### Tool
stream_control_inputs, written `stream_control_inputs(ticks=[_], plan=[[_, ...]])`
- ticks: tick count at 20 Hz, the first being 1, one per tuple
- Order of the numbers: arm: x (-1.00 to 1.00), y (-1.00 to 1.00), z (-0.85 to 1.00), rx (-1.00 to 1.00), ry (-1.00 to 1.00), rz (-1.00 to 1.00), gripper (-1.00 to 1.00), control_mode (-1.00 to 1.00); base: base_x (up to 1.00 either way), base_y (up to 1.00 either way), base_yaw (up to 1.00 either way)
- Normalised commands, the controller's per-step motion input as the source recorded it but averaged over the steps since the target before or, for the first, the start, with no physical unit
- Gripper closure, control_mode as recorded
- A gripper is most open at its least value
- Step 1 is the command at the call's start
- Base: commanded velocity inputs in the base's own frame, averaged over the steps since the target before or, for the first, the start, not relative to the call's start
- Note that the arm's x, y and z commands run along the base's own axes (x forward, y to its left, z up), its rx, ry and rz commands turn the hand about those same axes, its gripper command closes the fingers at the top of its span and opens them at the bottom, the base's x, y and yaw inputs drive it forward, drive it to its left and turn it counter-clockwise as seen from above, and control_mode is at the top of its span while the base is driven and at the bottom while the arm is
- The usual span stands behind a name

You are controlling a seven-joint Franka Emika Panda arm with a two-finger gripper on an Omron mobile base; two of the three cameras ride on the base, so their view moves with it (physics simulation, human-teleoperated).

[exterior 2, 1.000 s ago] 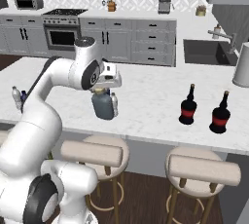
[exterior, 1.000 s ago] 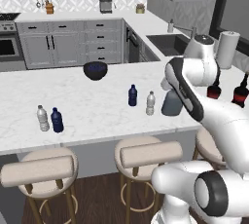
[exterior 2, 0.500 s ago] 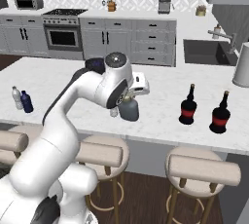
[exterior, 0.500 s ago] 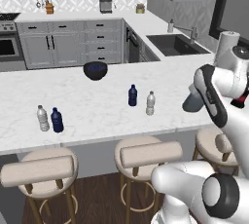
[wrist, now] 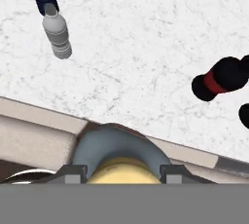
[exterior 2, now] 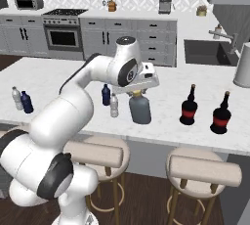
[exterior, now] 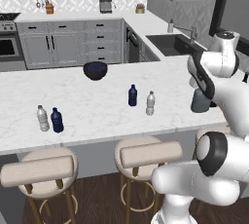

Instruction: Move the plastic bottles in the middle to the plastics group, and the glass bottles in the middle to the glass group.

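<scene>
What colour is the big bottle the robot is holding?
Grey-blue, with a tan cap; the big bottle shows best in the right base view.

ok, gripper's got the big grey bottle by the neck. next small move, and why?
Probably carry it on toward the two dark red-labelled bottles. The gripper holds the grey-blue bottle by its tan cap, short of that pair. Bare counter lies between them, so it looks free to travel before setting down.
</scene>
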Motion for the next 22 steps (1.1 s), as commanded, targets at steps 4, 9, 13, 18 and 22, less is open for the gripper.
stream_control_inputs(ticks=[4, 9, 13, 18, 22], plan=[[0.29, -0.17, -0.03, -0.02, 0.12, 0.00, 1.00, -1.00, 0.00, 0.00, 0.00], [0.03, -0.33, -0.07, 0.02, -0.04, 0.00, 1.00, -1.00, 0.00, 0.00, 0.00], [0.00, -0.39, -0.33, 0.05, -0.11, 0.00, 1.00, -1.00, 0.00, 0.00, 0.00], [0.04, -0.32, -0.42, 0.00, -0.02, 0.00, 1.00, -1.00, 0.00, 0.00, 0.00], [0.37, -0.17, 0.00, 0.00, 0.00, 0.00, 1.00, -1.00, 0.00, 0.00, 0.00]])
